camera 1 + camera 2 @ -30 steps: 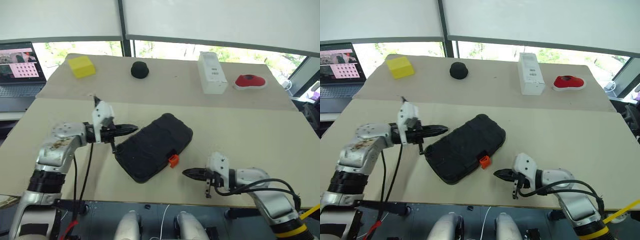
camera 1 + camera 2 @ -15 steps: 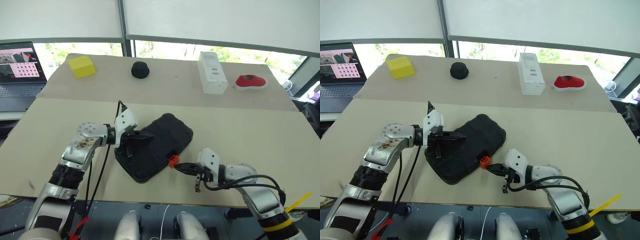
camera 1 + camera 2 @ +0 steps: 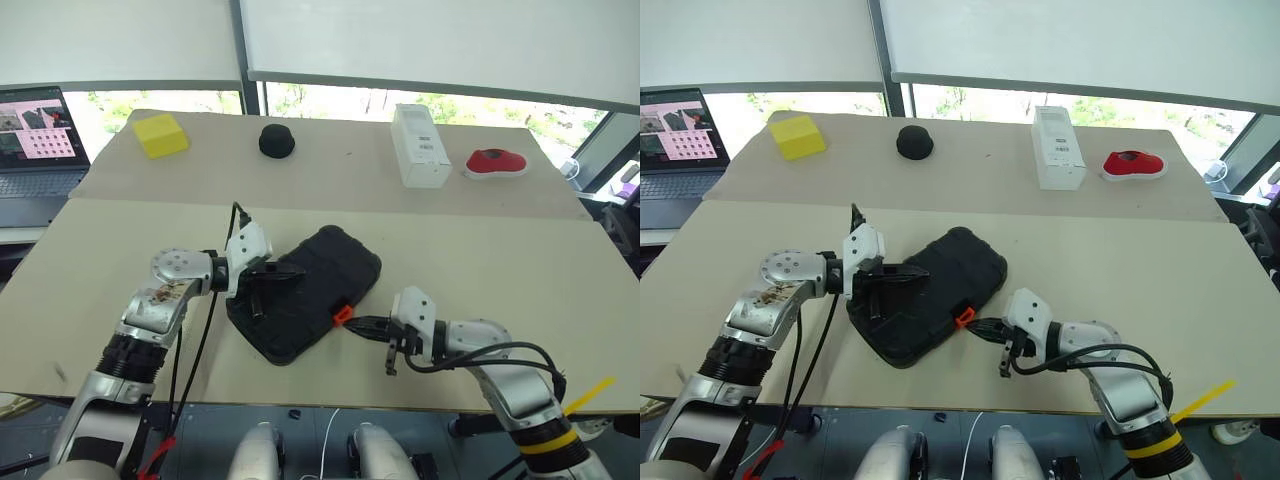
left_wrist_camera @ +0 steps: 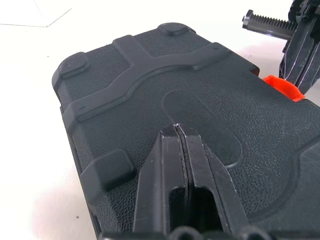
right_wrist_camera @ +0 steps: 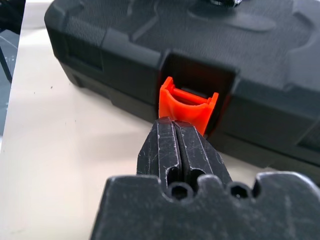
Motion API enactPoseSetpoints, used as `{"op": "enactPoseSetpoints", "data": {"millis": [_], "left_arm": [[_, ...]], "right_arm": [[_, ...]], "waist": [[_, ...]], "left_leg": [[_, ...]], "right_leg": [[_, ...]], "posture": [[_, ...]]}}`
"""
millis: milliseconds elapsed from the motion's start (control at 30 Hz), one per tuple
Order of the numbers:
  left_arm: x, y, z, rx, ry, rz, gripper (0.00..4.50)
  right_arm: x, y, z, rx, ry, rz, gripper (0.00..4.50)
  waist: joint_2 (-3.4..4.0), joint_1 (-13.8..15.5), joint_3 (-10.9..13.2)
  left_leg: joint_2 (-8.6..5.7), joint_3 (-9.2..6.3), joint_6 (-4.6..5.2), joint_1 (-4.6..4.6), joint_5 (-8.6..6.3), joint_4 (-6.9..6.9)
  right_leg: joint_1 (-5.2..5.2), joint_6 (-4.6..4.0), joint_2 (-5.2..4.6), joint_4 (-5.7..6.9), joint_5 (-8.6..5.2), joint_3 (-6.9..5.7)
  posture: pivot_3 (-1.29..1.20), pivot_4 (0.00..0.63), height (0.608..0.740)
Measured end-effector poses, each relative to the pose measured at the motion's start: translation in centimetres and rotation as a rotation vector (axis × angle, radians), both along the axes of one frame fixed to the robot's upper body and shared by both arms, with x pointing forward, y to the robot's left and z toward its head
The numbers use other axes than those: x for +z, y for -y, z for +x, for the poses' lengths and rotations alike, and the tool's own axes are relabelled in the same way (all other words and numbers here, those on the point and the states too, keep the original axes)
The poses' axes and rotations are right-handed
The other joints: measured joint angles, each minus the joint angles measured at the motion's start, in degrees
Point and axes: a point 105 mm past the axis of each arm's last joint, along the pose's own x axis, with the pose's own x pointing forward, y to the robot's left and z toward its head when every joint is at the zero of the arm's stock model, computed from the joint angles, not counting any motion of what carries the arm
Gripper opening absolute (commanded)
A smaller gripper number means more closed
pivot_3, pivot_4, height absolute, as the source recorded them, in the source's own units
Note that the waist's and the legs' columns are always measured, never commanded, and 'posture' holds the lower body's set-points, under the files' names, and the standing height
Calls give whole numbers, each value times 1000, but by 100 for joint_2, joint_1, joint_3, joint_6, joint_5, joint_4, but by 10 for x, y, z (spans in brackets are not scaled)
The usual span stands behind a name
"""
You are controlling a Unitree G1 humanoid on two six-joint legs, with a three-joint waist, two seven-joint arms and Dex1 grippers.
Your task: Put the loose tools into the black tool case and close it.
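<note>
The black tool case (image 3: 306, 292) lies closed, slightly left of centre in the frame, set diagonally on the table (image 3: 520, 270); its orange latch (image 5: 189, 102) sticks out from the long edge that faces lower right, flipped open rather than snapped flat. The left end effector (image 4: 176, 131) is clenched and empty, its tip resting on the lid's smooth oval panel; the right end effector (image 5: 175, 129) is likewise clenched on nothing, its tip just at the lower lip of the latch. The likely trouble lies there: if the right tip pushes off-centre it could slide past the latch, or shove the whole case across the table, since the left tip bears on a slick patch and may skid; too light a press above and the lid could gape so the latch misses its catch. No loose tools are to be seen on the table. Well apart, along the top of the frame, sit a yellow block (image 3: 163, 133), a round black object (image 3: 277, 140), a white box (image 3: 419, 145) and a red item (image 3: 496, 163); none seems at risk.
</note>
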Motion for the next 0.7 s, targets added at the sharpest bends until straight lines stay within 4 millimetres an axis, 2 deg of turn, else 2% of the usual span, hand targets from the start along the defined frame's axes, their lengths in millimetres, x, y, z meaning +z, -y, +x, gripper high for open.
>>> {"op": "enactPoseSetpoints", "data": {"millis": [167, 300, 433, 700], "left_arm": [[-1, 0, 0, 3, -4, 1, 48], [-3, 1, 0, 3, -12, 1, 48], [-4, 1, 0, -3, -15, 1, 48], [-5, 0, 0, -3, -19, 3, 48]], "right_arm": [[1, -1, 1, -1, 1, 7, 0], [-10, 1, 10, -54, -23, -17, 0], [-16, 3, 16, -82, -37, -33, 0], [-21, -6, 15, -61, -71, -43, 0]], "waist": [[5, -3, -3], [6, -16, -3], [10, -15, -6], [14, -23, -8]], "left_leg": [[0, 1, 0, 14, 0, -1], [2, 1, 0, 52, 0, -2], [2, 1, 0, 52, 0, -2], [2, 1, 0, 51, 0, -2]], "right_leg": [[9, 0, 0, 1, 0, 1], [45, -2, 2, 0, -2, 2], [46, -2, 2, -1, -2, 2], [45, -2, 2, -1, -2, 3]], "posture": [[0, 150, 740], [0, 150, 740], [0, 150, 740], [0, 150, 740]]}}
